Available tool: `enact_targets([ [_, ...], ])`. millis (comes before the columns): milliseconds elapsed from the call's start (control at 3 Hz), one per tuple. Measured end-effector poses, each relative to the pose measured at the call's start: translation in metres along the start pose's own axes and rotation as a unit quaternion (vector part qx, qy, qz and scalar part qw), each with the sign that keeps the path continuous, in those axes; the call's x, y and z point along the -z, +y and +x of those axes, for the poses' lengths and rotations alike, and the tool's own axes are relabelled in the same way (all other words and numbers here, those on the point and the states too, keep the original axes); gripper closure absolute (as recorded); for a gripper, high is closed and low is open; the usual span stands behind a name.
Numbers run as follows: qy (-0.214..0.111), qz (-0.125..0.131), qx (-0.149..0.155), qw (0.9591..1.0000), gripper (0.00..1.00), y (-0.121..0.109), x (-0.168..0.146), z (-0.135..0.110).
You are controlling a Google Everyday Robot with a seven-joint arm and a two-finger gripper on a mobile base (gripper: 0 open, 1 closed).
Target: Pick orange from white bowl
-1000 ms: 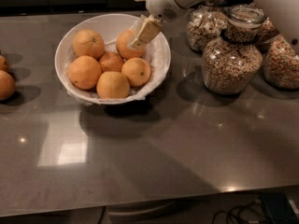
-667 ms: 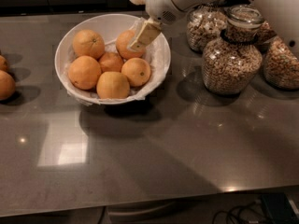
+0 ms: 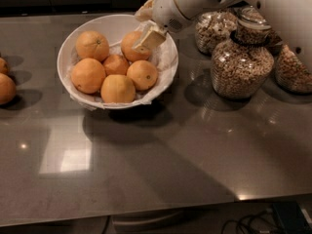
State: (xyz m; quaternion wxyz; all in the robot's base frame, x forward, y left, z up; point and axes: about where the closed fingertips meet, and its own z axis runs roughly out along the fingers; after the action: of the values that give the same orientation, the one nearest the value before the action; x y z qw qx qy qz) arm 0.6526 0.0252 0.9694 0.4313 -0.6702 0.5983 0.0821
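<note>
The white bowl [image 3: 168, 65] stands on the dark counter at upper left, lined with white paper and holding several oranges. The orange [image 3: 130, 47], deep orange and plain-skinned, lies at the bowl's back right. My gripper [image 3: 146, 24] reaches in from the upper right above the bowl's far rim. Its near finger [image 3: 149, 37] rests over the orange's right top, and its far finger [image 3: 145, 9] stands behind it. The fingers are apart, astride the orange's right side. The orange rests in the bowl.
Three glass jars of nuts or grain [image 3: 241, 65] stand close to the right of the bowl, under my arm. Two loose oranges [image 3: 6, 87] lie at the counter's left edge. The counter's front edge [image 3: 156, 213] runs along the bottom.
The far finger has come down a little toward the orange. The near finger has shifted slightly, and the oranges have not visibly moved.
</note>
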Motion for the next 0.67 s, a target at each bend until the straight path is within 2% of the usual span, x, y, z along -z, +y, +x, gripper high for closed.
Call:
enact_targets([
  [667,0.003,-0.023,-0.014,0.9996,0.45,-0.001,-0.027,0.013],
])
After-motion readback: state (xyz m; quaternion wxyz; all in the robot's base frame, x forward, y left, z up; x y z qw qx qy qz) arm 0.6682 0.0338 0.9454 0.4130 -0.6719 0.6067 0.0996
